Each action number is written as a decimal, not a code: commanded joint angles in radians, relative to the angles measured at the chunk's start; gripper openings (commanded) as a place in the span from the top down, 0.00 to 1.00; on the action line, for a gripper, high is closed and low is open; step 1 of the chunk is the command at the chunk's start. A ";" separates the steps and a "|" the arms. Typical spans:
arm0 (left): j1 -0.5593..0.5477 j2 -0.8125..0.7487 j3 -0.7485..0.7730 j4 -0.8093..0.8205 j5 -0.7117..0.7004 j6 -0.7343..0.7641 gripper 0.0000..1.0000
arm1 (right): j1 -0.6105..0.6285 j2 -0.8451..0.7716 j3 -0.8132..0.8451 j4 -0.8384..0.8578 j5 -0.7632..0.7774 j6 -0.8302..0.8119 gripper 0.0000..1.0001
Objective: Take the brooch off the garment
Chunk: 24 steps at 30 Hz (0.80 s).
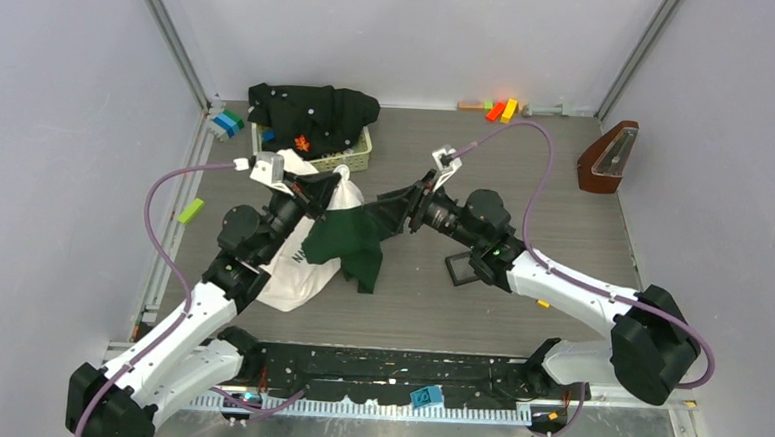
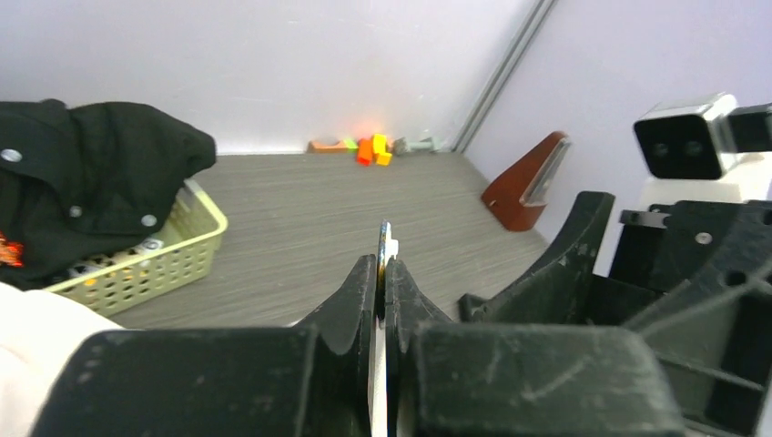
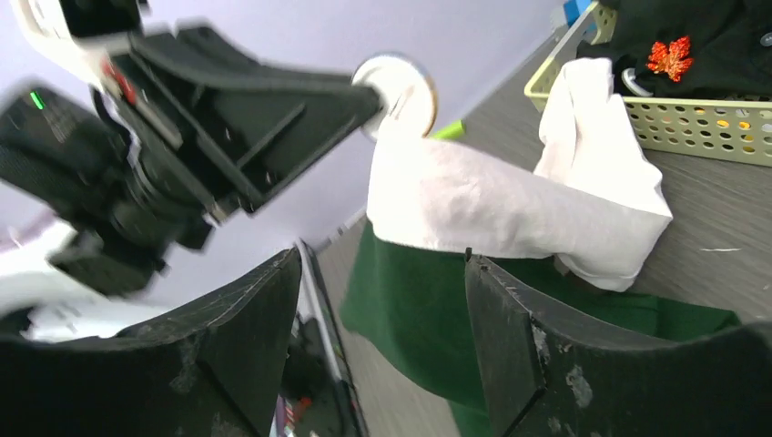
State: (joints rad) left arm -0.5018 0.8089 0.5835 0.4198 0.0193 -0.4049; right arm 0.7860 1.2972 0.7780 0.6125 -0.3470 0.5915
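Round white gold-rimmed brooch (image 3: 398, 89): clamped in left pincer (image 2: 383, 264), apparently still pinned to cream-white and dark green cloth garment (image 3: 492, 209) hanging beneath. Right pincer (image 3: 382, 258): apart, at the green fabric. Separation outstanding.

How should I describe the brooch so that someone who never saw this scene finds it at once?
Find the cream-white and dark green garment in the middle of the table. At the top of its white part, the left gripper is shut on the brooch. It is a small flat white disc with a gold rim, unlike the orange leaf ornament on the black garment.
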 commanded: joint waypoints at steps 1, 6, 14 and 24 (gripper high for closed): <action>0.002 -0.017 -0.026 0.265 -0.003 -0.172 1.00 | -0.007 -0.058 -0.014 0.224 0.158 0.243 0.30; 0.002 0.000 -0.041 0.358 0.016 -0.287 1.00 | -0.010 -0.003 -0.016 0.372 0.225 0.438 0.43; 0.002 -0.014 -0.043 0.398 0.016 -0.375 1.00 | -0.012 0.142 0.058 0.505 0.169 0.547 0.46; 0.002 0.024 -0.051 0.485 0.044 -0.445 1.00 | -0.011 0.249 0.135 0.654 0.085 0.669 0.53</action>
State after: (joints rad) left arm -0.5018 0.8227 0.5285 0.7513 0.0418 -0.8043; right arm 0.7712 1.5211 0.8490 1.1107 -0.2291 1.1957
